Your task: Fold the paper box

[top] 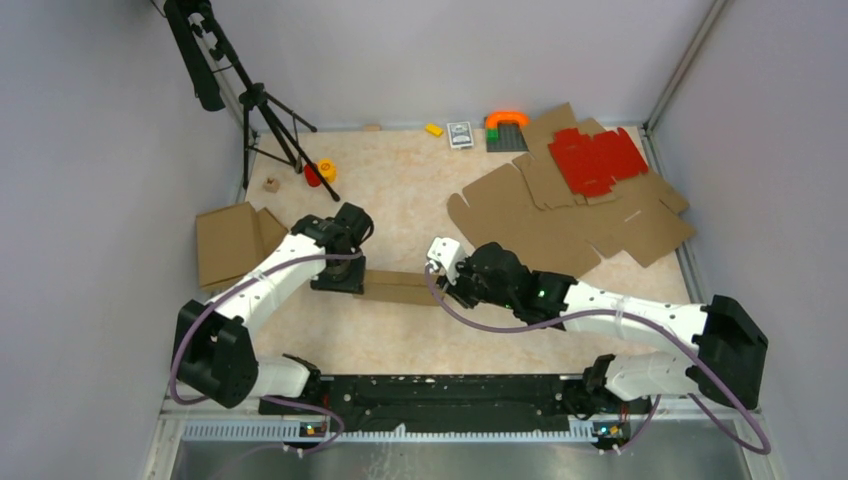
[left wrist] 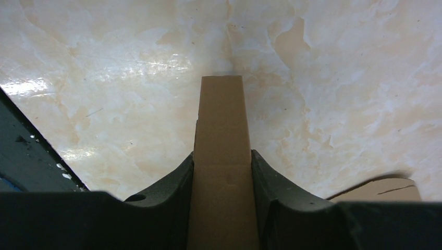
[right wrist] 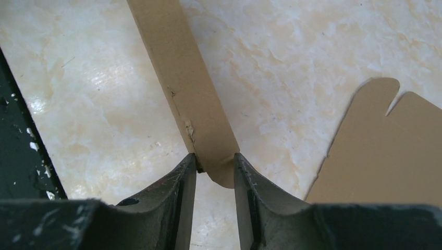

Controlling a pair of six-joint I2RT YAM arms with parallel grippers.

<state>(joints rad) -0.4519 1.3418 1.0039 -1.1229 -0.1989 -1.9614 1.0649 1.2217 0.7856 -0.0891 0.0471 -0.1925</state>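
Closest to the lens, my left pincer clamps one end of the paper box, a folded brown strip at centre frame on the marble worktop; my right pincer seems pressed onto its other, rounded end.

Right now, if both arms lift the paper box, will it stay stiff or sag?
Probably stiff: the paper box spans straight between left gripper and right gripper, no visible sag. Likely light, being thin cardboard. The right gripper pinches only its creased end, so it might buckle or slip there.
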